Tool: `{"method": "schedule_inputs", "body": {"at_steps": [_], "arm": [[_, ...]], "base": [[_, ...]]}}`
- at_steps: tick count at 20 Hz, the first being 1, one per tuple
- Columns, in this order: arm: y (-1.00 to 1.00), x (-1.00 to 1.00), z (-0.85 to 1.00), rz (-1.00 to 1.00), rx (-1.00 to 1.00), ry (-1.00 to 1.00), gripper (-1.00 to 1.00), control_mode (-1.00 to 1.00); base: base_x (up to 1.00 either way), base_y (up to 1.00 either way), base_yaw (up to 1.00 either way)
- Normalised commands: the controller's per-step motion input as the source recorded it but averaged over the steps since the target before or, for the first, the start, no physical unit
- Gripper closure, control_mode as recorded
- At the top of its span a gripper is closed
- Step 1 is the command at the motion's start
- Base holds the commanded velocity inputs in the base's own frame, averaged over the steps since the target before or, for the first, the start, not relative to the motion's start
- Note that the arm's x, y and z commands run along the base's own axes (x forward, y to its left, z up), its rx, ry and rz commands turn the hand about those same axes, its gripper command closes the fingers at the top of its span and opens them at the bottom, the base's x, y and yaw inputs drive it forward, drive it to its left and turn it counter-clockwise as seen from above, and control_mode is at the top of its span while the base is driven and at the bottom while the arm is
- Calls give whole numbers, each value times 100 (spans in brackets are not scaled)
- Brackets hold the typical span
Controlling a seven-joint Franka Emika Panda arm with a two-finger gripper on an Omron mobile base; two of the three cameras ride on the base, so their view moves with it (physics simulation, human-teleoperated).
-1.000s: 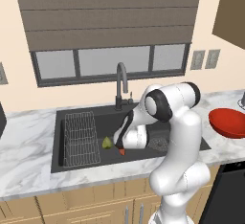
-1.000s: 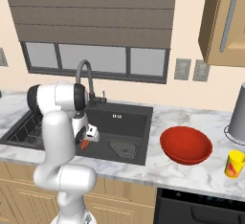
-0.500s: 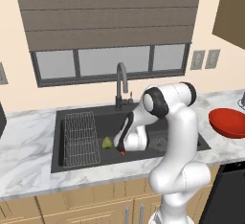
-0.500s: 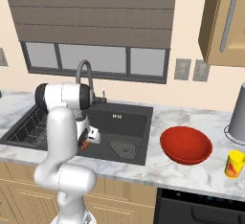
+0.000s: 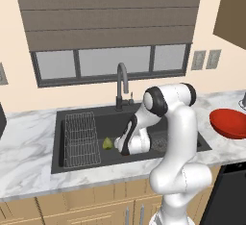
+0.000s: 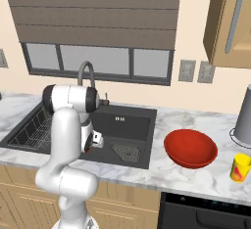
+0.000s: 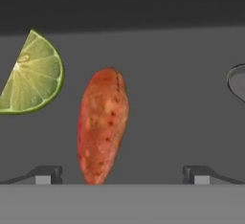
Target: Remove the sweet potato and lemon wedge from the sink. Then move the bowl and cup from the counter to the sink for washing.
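Hand view: the sweet potato (image 7: 103, 125) is seen between the spread-apart, empty gripper (image 7: 122, 174) tips; it is judged firm, light; the middle should be gripped.

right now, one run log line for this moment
phase: reaching into sink | jaws: open, astride sweet potato | lemon wedge: beside it, apart | bowl, cup: on counter

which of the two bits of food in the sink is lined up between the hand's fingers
The sweet potato: the orange-red oval lying between the open hand's fingertips. The lemon wedge sits off to one side.
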Motion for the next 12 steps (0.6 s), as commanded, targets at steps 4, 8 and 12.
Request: {"method": "schedule_inputs", "body": {"at_steps": [4,8,12], "arm": [[8,10,0,0,2,0,-100,-100],[9,10,0,0,5,0,-100,-100],[9,12,0,0,6,0,-100,-100]], "base": [[0,0,0],[0,0,0],[0,0,0]]}}
